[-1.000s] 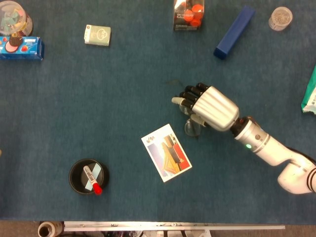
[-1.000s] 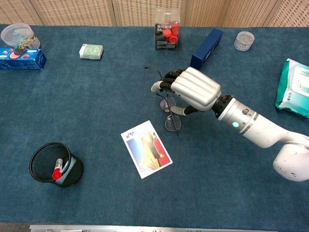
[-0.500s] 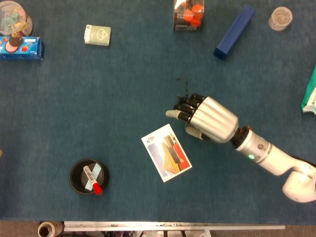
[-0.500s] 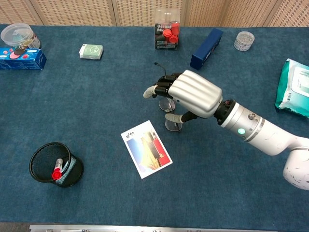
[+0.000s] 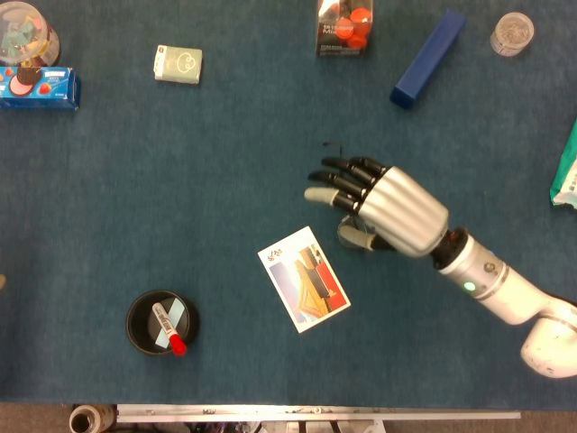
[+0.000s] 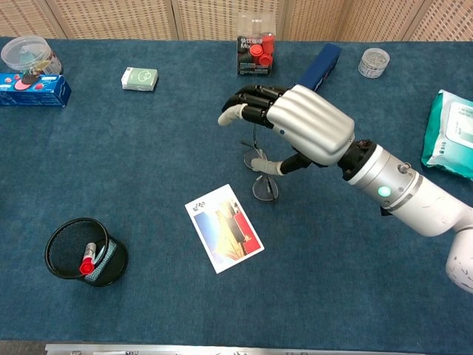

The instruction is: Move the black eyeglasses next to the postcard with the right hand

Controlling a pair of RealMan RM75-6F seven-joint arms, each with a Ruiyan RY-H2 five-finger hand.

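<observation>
The black eyeglasses lie on the blue cloth just right of the postcard's upper corner, about a lens-width from it. My right hand hovers above them with fingers spread and nothing held. From the head view the right hand hides most of the eyeglasses; only one lens and a temple tip show beside the postcard. My left hand appears in neither view.
A black mesh cup with a red-capped marker stands at the near left. Along the far edge are a blue box, a clear box of red caps, a small green box and a clear jar. A wipes pack lies far right.
My right hand spread its fingers and lifted off. The eyeglasses now rest on the cloth.
</observation>
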